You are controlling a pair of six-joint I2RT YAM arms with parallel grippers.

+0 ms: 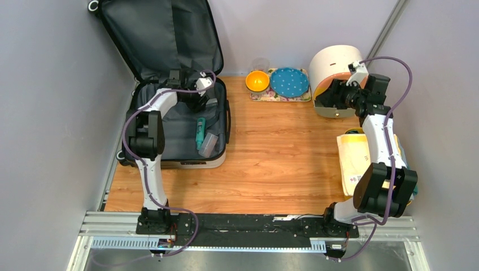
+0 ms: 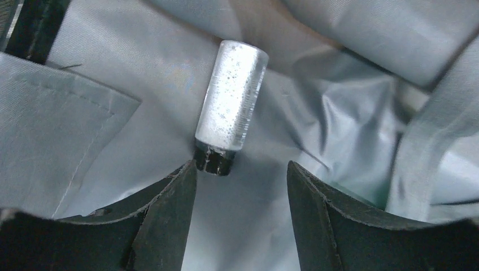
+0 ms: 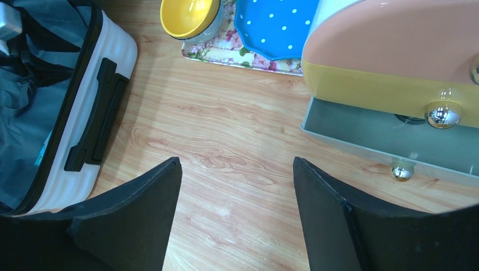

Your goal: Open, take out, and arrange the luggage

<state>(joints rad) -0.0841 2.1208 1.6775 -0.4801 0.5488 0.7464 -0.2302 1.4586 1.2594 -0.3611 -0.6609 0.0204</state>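
Left fingers (image 2: 164, 226): spread, empty, just short of a silver bottle (image 2: 231, 96) lying on grey lining; advance, centre, then close across its body.
Right fingers (image 3: 135, 226): spread, empty, above the tabletop (image 3: 237, 141).
Luggage (image 1: 161, 34): far left on the tabletop, lid propped open, white shell, black trim; other contents hard to make out.

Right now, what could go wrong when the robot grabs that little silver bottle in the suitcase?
1. The little bottle lies just ahead of the left arm's open jaws, so closing might knock it away.
2. It looks round and smooth, so it may roll or slip.
3. The loose grey lining is bunched close by and could get pinched too.
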